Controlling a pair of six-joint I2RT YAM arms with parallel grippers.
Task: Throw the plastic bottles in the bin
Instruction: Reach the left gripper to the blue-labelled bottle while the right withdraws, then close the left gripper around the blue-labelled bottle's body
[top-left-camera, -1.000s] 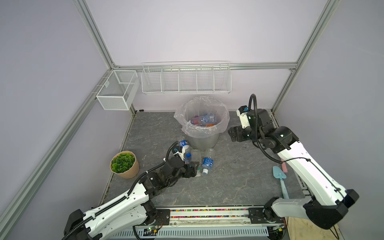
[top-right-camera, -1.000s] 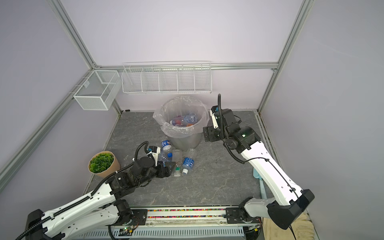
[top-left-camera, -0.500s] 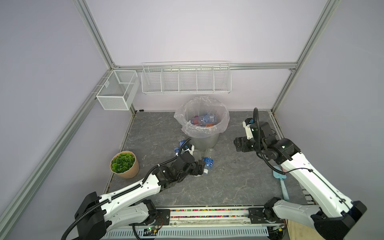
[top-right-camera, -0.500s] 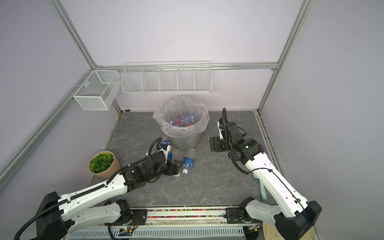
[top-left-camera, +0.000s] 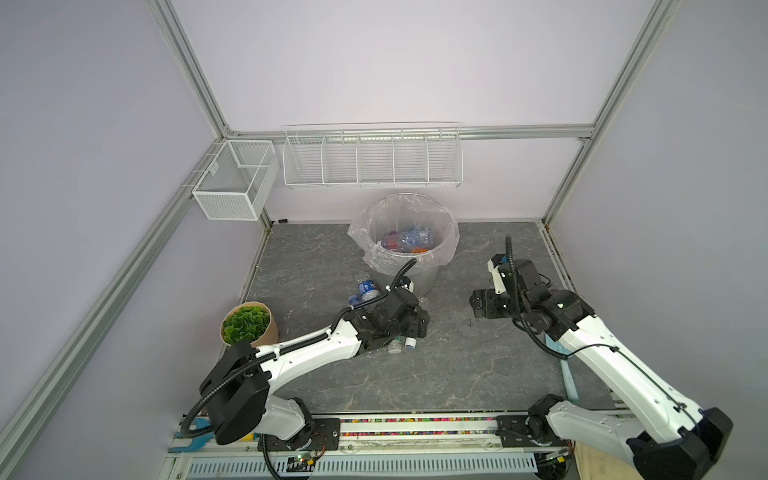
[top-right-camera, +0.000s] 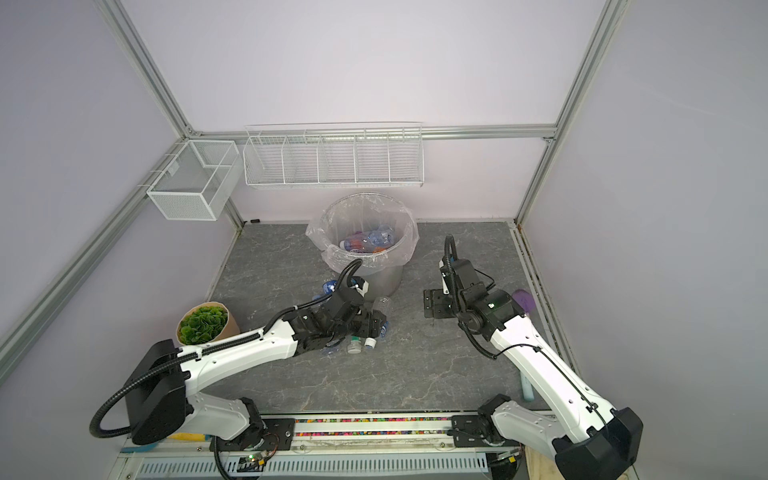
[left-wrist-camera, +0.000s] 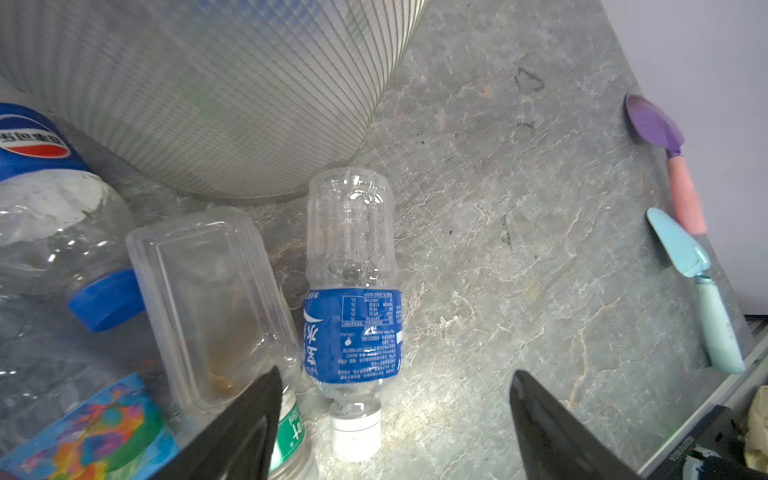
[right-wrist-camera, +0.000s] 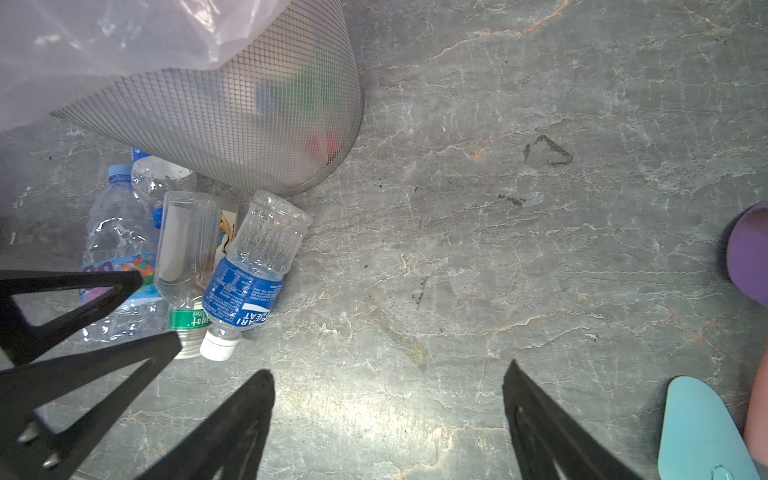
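The left tool (left-wrist-camera: 395, 374) is found with jaws wide apart and nothing held, set low over the blue-label bottle (left-wrist-camera: 353, 332). That bottle lies on the counter (left-wrist-camera: 519, 249), its base just beside the foot of the bin (left-wrist-camera: 208, 104) and its white cap toward the tool. A clear bottle (left-wrist-camera: 208, 291) lies against its side, and more bottles (left-wrist-camera: 62, 232) are heaped beyond. Others (top-left-camera: 405, 241) are seen inside the bin in a top view. The right tool (right-wrist-camera: 386, 370) is likewise spread and empty, over bare counter, apart from the heap.

Step judged in hand: a grip on the blue-label bottle.

- The jaws should be brought down astride the labelled body, not the cap.
- One jaw should be slid into the seam beside the clear bottle, so that only one bottle is taken.
- Closure should be gentle, as the thin wall is likely to buckle and slip.
- The bottle should be lifted above the bin rim before release.
- The right tool should be kept away, so that the arms are not fouled
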